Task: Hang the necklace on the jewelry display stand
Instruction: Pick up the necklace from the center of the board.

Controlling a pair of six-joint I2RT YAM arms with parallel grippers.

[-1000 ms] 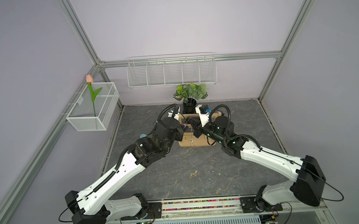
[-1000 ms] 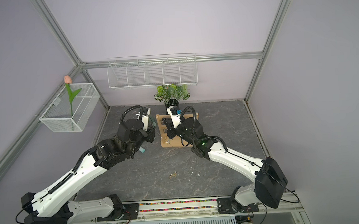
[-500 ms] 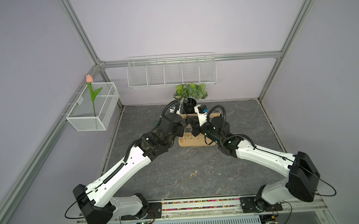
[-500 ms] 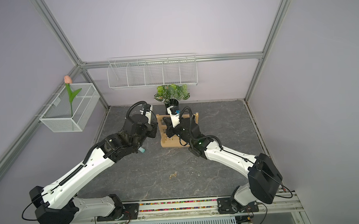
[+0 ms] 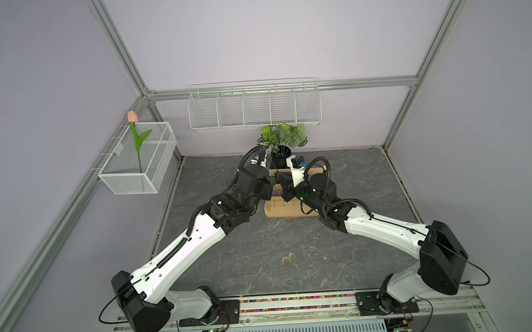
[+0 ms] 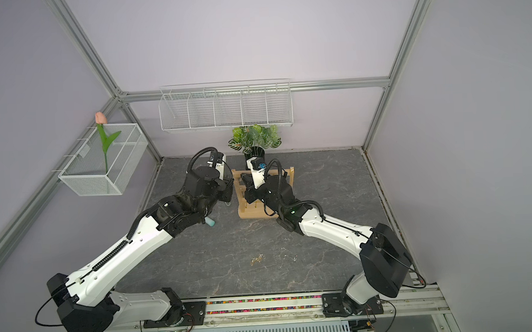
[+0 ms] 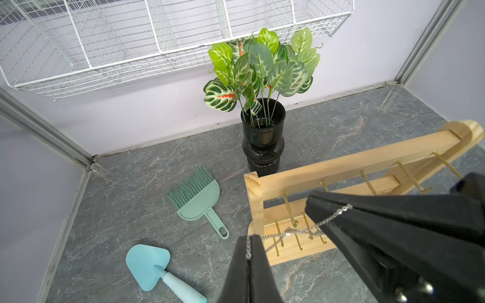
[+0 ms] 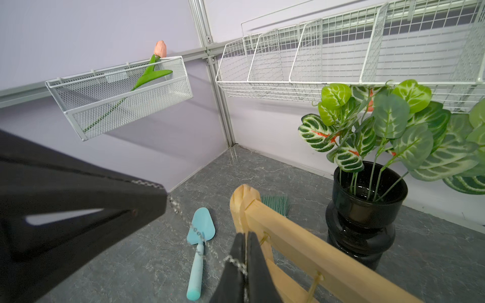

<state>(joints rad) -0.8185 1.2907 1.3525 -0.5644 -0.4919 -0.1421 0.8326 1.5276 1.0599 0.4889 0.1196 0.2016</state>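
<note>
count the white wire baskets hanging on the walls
2. The long divided basket hangs on the back wall above the potted plant; the mesh basket holding a tulip hangs on the left wall. No others show in any view.

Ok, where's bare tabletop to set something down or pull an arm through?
Free: the table between the jewelry display stand and the wall beyond the right arm; also the front middle, bar small gold bits. Crowded: brush, trowel and vase around the stand.
</note>
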